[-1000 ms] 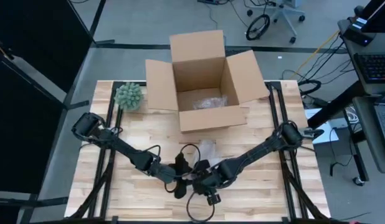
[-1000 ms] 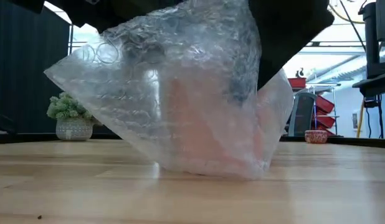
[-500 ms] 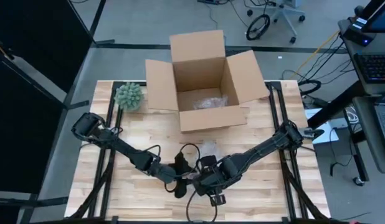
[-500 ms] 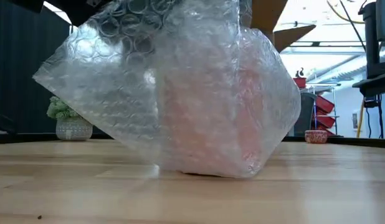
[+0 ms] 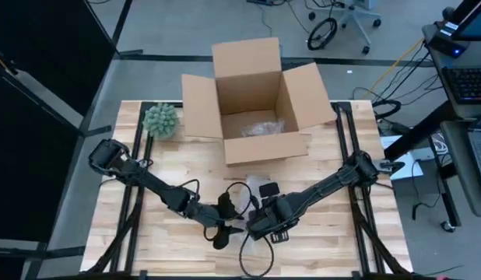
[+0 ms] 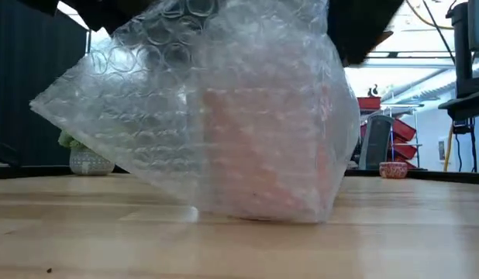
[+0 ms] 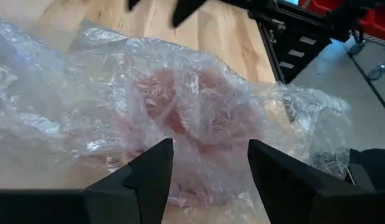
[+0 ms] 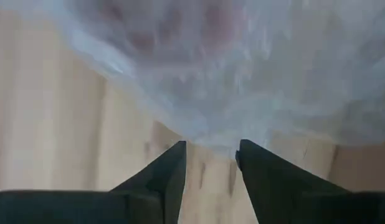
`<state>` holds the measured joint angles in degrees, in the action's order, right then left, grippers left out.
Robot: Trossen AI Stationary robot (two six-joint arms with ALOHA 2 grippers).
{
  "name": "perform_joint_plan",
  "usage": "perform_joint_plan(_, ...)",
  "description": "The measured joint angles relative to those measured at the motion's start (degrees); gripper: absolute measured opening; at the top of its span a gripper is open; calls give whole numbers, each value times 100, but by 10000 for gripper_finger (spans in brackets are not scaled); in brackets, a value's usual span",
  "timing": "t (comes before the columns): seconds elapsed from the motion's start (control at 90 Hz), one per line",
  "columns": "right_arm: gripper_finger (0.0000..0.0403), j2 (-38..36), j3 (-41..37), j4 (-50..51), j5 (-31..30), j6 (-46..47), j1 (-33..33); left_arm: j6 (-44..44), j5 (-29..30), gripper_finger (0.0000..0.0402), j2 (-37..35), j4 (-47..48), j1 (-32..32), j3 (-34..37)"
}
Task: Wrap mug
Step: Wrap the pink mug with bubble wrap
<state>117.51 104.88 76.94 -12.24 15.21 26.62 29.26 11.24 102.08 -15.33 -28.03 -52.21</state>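
Pink mug [image 6: 263, 151] inside bubble wrap [image 6: 146, 116]

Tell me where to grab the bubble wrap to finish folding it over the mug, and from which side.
Grip the loose flap of the bubble wrap that juts away from the pinkish mug, on the plant's side in the low view. It stands free of the table, so an end effector could probably pinch its edge from outside and pull it across.
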Motion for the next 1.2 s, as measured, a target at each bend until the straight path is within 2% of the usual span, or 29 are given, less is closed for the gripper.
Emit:
perform_joint_plan(0.156,134,2,-383,-6,26,127,-3,2,33,199,-96,13,0,4)
perform_joint_plan(0.322,134,2,-428,-81,28,213,-1,-43,220,199,-393,230,13,34)
perform_joint_plan(0.5,134,2,-428,-509,26,214,-3,-119,513,199,-833,413,30,22)
perform_joint_plan(0.744,134,2,-428,-1105,15,509,82,-30,679,199,-898,511,308,21)
perform_joint_plan(0.889,134,2,-428,-1100,-134,861,270,178,659,199,-845,1232,603,-143)
perform_joint_plan(1.011,134,2,-428,-1218,-438,877,415,47,260,199,-621,1279,715,-351)
perform_joint_plan(1.2,134,2,-428,-1249,-444,881,462,-26,-231,199,46,1273,651,-811)
